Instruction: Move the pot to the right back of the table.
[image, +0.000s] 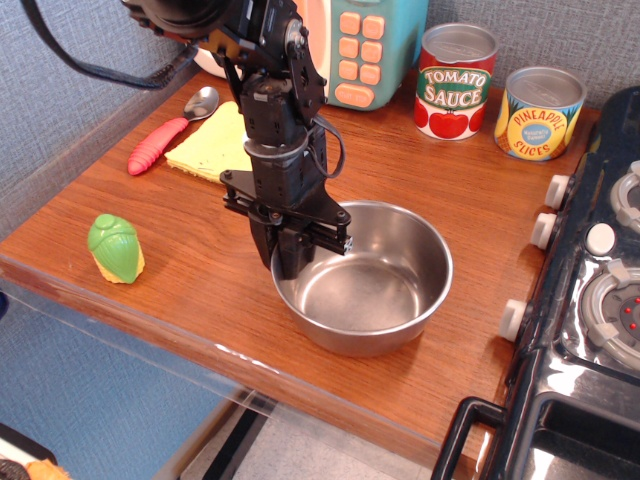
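Pot rim pinched in gripper

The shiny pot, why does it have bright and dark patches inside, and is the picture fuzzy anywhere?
In the observation.image view, the pot is polished steel, so its inner wall mirrors light in pale streaks and goes dark where the gripper clamps its left rim. The stove shows white glare too. The can labels read sharply; only the arm's top edge looks soft.

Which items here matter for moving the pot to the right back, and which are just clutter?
In the job:
pot
hand, closed on the pot's left rim
table

Lying about:
tomato sauce can
pineapple can
yellow cloth
spoon
green toy
stove
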